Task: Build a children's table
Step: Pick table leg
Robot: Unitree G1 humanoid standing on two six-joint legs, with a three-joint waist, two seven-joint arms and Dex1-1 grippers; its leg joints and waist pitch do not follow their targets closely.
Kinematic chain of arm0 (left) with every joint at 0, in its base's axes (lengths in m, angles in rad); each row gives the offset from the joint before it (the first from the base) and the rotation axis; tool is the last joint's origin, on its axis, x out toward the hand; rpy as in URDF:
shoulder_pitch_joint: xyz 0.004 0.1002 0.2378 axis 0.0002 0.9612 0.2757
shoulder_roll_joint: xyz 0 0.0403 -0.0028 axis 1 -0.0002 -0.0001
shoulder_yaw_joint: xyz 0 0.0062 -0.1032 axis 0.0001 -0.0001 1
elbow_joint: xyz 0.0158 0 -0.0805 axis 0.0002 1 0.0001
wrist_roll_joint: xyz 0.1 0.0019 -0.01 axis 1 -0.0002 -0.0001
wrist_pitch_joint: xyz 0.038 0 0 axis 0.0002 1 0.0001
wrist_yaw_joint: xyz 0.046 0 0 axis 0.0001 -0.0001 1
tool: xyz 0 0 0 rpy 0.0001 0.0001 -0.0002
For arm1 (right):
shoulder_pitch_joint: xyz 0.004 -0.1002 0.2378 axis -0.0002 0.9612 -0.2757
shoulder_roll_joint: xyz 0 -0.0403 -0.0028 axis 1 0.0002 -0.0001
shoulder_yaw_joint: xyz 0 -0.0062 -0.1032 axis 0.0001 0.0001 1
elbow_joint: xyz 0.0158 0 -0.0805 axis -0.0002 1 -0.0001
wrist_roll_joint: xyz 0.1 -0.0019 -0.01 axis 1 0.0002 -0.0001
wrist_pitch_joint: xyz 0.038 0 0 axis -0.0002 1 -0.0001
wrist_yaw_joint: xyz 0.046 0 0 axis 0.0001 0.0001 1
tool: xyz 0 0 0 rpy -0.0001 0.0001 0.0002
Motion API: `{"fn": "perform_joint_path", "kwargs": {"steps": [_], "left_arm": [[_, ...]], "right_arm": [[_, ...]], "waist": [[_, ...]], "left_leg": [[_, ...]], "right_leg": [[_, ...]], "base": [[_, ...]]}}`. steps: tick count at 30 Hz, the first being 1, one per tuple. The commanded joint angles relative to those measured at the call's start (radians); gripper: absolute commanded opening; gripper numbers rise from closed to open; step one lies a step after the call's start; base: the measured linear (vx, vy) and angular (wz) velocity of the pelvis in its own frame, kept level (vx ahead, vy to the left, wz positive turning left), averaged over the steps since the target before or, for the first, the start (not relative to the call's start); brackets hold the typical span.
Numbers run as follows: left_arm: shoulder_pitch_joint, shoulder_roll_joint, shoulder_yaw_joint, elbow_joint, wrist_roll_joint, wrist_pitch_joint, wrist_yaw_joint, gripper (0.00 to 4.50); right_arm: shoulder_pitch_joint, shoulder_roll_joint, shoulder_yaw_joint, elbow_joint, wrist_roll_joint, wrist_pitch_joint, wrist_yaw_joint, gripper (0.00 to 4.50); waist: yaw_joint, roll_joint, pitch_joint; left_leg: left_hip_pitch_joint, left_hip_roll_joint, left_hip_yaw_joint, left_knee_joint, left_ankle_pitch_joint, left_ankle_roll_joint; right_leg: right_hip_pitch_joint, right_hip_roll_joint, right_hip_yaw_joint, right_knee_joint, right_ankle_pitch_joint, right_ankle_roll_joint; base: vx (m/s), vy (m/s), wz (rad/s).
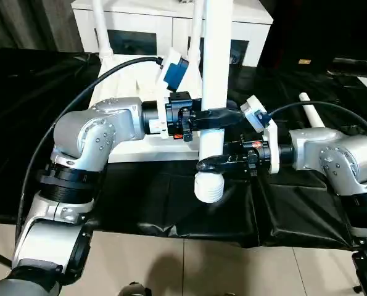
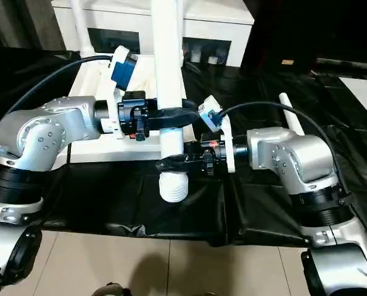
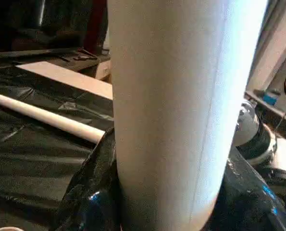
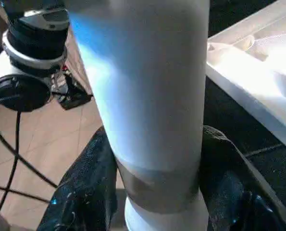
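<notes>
A long white tube leg (image 1: 215,61) stands upright in mid-air in front of me, its ribbed end (image 1: 208,188) pointing down. My left gripper (image 1: 213,117) is shut on the leg from the left. Just below it, my right gripper (image 1: 213,163) is shut on the same leg (image 4: 147,96) from the right. Behind them the white tabletop (image 1: 131,148) lies on the black sheet, with two legs (image 1: 102,31) (image 1: 197,37) standing up from its far corners. Another leg (image 1: 311,111) lies loose on the sheet at the right.
A white cabinet with dark glass doors (image 1: 171,24) stands behind the tabletop. The black sheet (image 1: 35,123) covers the work table, and below its front edge are beige floor tiles (image 1: 202,265). Black cables loop over both forearms.
</notes>
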Motion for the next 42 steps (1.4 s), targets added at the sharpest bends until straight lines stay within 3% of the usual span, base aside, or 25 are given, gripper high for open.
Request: {"fn": "perform_joint_path", "kwargs": {"steps": [1, 9, 12, 15, 19, 23, 28, 33, 34, 42], "left_arm": [[-0.022, -0.014, 0.024, -0.011, -0.050, 0.023, 0.002, 2.55], [0.011, 0.013, 0.050, -0.063, -0.116, 0.078, -0.051, 3.21], [0.020, 0.012, 0.057, -0.071, -0.102, 0.061, -0.037, 3.49], [0.050, 0.026, 0.064, -0.086, -0.084, 0.021, -0.025, 3.85], [0.059, 0.026, 0.063, -0.084, -0.069, 0.004, -0.004, 3.92], [0.008, -0.017, 0.074, 0.002, -0.016, -0.056, 0.066, 3.92], [-0.013, -0.032, 0.076, 0.020, -0.021, -0.070, 0.074, 3.92], [-0.059, -0.081, 0.086, 0.054, -0.023, -0.086, 0.095, 3.92], [-0.066, -0.089, 0.085, 0.055, -0.034, -0.083, 0.082, 3.65], [-0.070, -0.101, 0.079, 0.068, -0.039, -0.065, 0.092, 3.05]], "right_arm": [[0.007, 0.002, -0.035, -0.002, 0.008, 0.001, -0.019, 1.98], [0.046, -0.020, -0.102, -0.022, 0.026, -0.002, -0.058, 1.94], [0.070, -0.038, -0.132, -0.041, 0.030, -0.005, -0.073, 1.93], [0.098, -0.050, -0.173, -0.040, 0.026, -0.017, -0.109, 1.91], [0.110, -0.042, -0.194, -0.036, 0.032, -0.020, -0.130, 1.90], [0.112, -0.019, -0.174, -0.042, 0.025, -0.034, -0.145, 1.88], [0.108, -0.005, -0.160, -0.039, 0.015, -0.043, -0.153, 1.86], [0.117, 0.008, -0.093, -0.034, -0.024, -0.072, -0.170, 1.86], [0.118, 0.014, -0.079, -0.033, -0.032, -0.079, -0.174, 1.86], [0.101, 0.032, -0.061, -0.025, -0.043, -0.090, -0.183, 1.86]], "waist": [[-0.001, -0.006, -0.080], [-0.002, 0.001, -0.079], [0.000, 0.009, -0.078], [-0.001, 0.008, -0.078], [-0.005, 0.011, -0.077], [-0.004, 0.013, -0.075], [-0.003, 0.007, -0.078], [-0.002, 0.007, -0.079], [-0.002, 0.006, -0.079], [-0.003, 0.008, -0.078]], "left_leg": [[0.029, 0.040, -0.017, -0.070, -0.157, -0.017], [0.032, 0.040, -0.018, -0.072, -0.189, -0.031], [0.033, 0.040, -0.020, -0.074, -0.205, -0.040], [0.030, 0.040, -0.021, -0.076, -0.211, -0.044], [0.032, 0.039, -0.023, -0.077, -0.237, -0.049], [0.037, 0.039, -0.022, -0.077, -0.262, -0.055], [0.033, 0.040, -0.025, -0.078, -0.246, -0.053], [0.031, 0.039, -0.024, -0.076, -0.221, -0.043], [0.030, 0.039, -0.023, -0.076, -0.216, -0.040], [0.033, 0.041, -0.023, -0.078, -0.227, -0.036]], "right_leg": [[0.049, -0.044, 0.032, -0.060, -0.161, -0.254], [0.046, -0.041, 0.031, -0.063, -0.187, -0.245], [0.045, -0.041, 0.031, -0.065, -0.197, -0.241], [0.048, -0.041, 0.031, -0.067, -0.195, -0.233], [0.047, -0.040, 0.030, -0.070, -0.233, -0.225], [0.041, -0.040, 0.030, -0.078, -0.263, -0.217], [0.047, -0.042, 0.029, -0.073, -0.242, -0.218], [0.048, -0.044, 0.030, -0.071, -0.215, -0.228], [0.049, -0.043, 0.029, -0.071, -0.209, -0.230], [0.048, -0.042, 0.030, -0.070, -0.204, -0.236]], "base": [[0.000, 0.000, 0.00], [0.000, 0.000, 0.00], [0.000, 0.000, 0.00], [0.000, 0.000, 0.00], [0.000, 0.000, 0.00], [0.000, 0.000, 0.00], [0.000, 0.000, 0.00], [0.000, 0.000, 0.00], [0.000, 0.000, 0.00], [0.000, 0.000, 0.00]]}}
